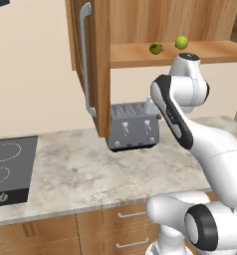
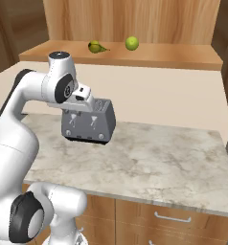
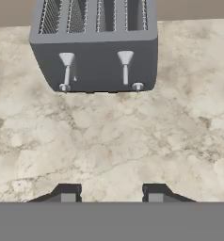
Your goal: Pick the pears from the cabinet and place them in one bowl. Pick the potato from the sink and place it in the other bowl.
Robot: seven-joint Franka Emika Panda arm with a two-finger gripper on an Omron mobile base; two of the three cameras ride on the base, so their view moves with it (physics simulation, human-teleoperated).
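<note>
Two pears lie on the open cabinet's shelf (image 1: 200, 52): a dark olive pear (image 1: 156, 48) (image 2: 94, 46) and a bright yellow-green pear (image 1: 181, 42) (image 2: 131, 43) to its right. The cabinet door (image 1: 98, 74) stands swung open, with its silver bar handle (image 1: 85, 60) facing me. My gripper (image 3: 111, 193) hangs over the marble counter just in front of a grey toaster (image 3: 95, 47), well below the shelf. Its fingers stand apart with nothing between them. The bowls, the potato and the sink are out of view.
The toaster (image 1: 134, 127) (image 2: 88, 122) stands on the counter under the shelf. A black stovetop (image 1: 11, 169) lies at the left. The open door juts out over the counter left of the toaster. Drawers (image 2: 173, 217) run below the counter edge.
</note>
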